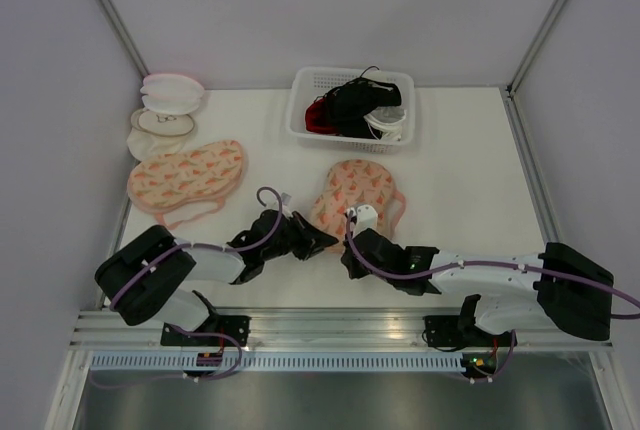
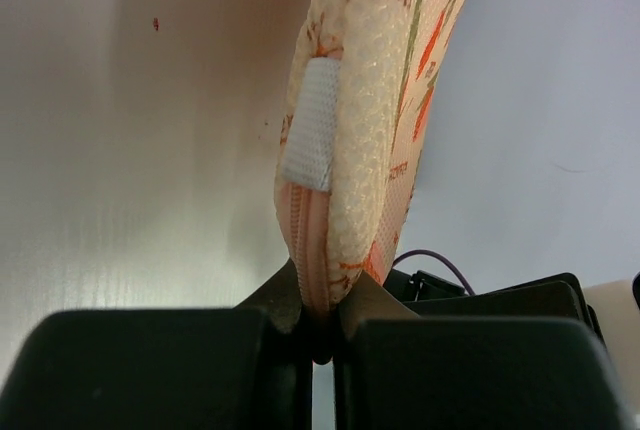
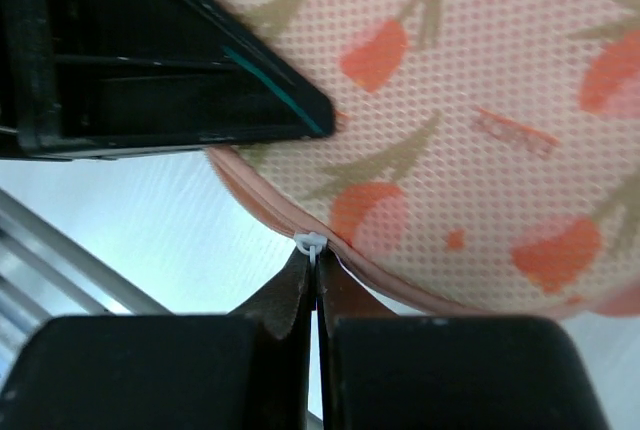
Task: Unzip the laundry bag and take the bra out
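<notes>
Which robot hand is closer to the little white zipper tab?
Right. The right gripper is pinching the zipper tab itself. The left gripper clamps the laundry bag at its edge, off to one side.

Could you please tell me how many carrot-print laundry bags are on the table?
2. One carrot-print bag lies at the left, near the round white cases; the second bag is central, held by the left gripper and right gripper. No others visible.

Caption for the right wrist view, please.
Right hand shut on the white zipper pull at the edge of the carrot-print laundry bag.
</notes>
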### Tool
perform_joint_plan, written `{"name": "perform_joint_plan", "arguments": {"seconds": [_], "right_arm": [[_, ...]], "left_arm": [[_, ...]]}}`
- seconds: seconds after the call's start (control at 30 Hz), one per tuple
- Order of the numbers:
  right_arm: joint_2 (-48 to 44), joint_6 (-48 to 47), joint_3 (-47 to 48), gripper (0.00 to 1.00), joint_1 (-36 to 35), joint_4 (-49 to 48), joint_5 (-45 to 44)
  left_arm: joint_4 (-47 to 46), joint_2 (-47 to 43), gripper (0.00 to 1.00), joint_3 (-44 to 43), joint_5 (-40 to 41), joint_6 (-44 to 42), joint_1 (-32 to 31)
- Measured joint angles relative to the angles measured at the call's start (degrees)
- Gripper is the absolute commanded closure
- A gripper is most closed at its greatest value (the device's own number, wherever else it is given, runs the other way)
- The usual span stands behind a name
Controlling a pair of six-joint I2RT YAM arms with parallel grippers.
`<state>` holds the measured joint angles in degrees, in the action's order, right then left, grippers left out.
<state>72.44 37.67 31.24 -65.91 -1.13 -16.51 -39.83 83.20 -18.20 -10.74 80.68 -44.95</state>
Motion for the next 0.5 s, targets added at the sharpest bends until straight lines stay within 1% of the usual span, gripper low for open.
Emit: {"name": "perform_joint_plan", "arguments": {"seconds": [0.13,0.23,0.5], "right_arm": [[0.0,2.21,1.84,0.99,-0.02,6.47,-4.11],[-0.17,3.63,1.99,1.0,0.72,9.6,-5.88],[-0.85,5.33,1.99,1.0,6.45,14.21,-8.22]], "left_arm": [[0.37,0.02,0.98,-0.2,-2.4,-2.47,1.81],[-0.2,0.81,0.98,-0.46,-5.09,-4.74,3.13],[-0.44,3.87,0.98,-4.57,-13.77,-12.48,6.8]]}}
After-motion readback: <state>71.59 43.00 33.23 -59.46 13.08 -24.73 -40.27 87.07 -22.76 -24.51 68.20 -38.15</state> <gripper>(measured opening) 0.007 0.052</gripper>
